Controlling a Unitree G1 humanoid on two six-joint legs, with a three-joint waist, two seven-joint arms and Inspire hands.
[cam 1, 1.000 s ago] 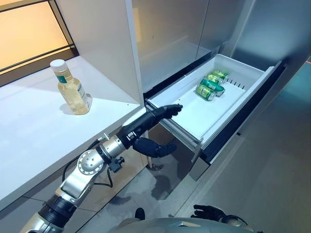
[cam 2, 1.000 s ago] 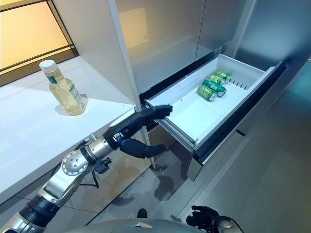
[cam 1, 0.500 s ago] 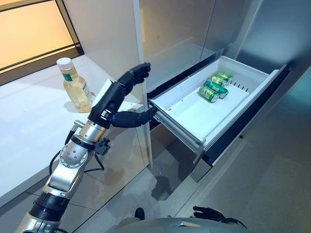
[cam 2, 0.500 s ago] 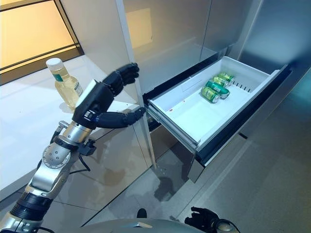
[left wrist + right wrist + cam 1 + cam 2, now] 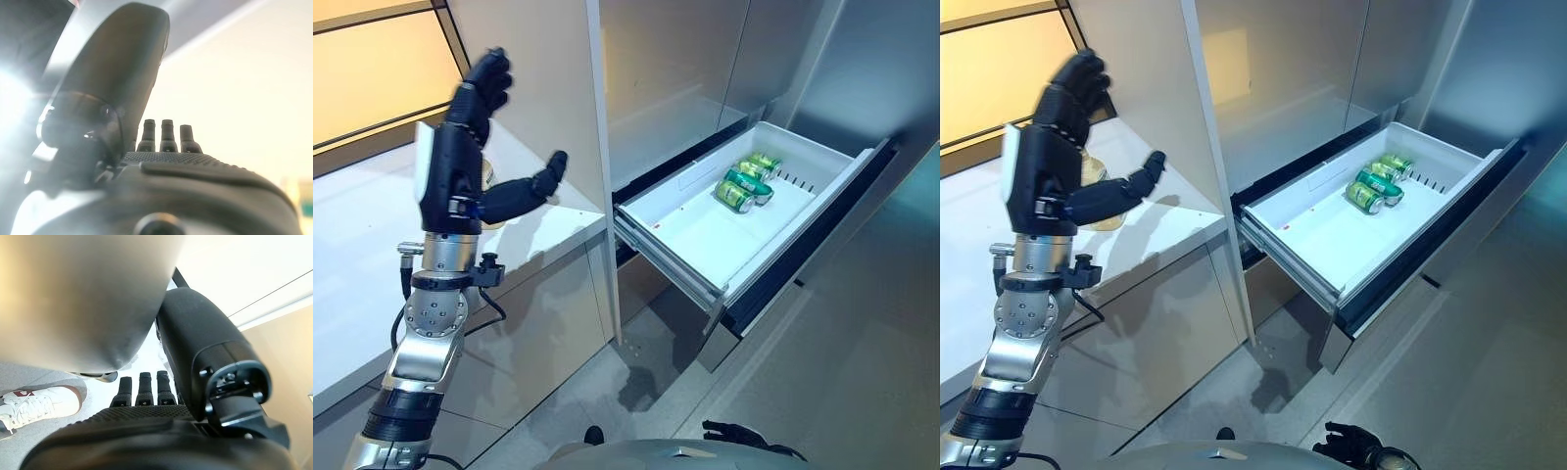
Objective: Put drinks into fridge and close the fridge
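A: Where did the drinks lie?

B: Four green drink cans lay on their sides, close together, at the far end of the white plastic fridge drawer, which stood pulled well out of the grey steel fridge. A clear bottle of pale yellow liquid stood on the white counter beside the fridge, mostly hidden behind the left hand.

A: How was that hand held?

B: It was raised above the counter, just in front of the bottle, fingers straight and thumb spread wide, holding nothing. The spread likely suited a grasp round the bottle's body.

A: And the right hand?

B: The right hand hung low near the floor, idle; its fingers looked relaxed and empty. A person's white shoe showed past it.

A: Why was the drawer out?

B: Probably to receive the bottle; closing was not yet due.
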